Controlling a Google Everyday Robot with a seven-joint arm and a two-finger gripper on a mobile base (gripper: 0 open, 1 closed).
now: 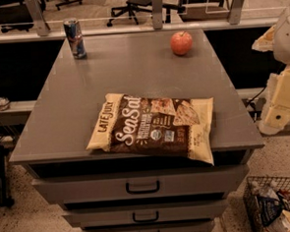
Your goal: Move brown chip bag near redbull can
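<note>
The brown chip bag (153,126) lies flat near the front edge of the grey cabinet top (132,69), and its front right corner hangs slightly over the edge. The redbull can (75,38) stands upright at the back left corner of the top, far from the bag. My gripper (278,111) is at the right edge of the view, beside the cabinet and off its top. It is to the right of the bag and touches nothing.
A red apple (181,43) sits at the back right of the cabinet top. Drawers (142,186) run down the cabinet's front. A wire basket (278,203) with small packets stands on the floor at the lower right. A railing and office chairs are behind.
</note>
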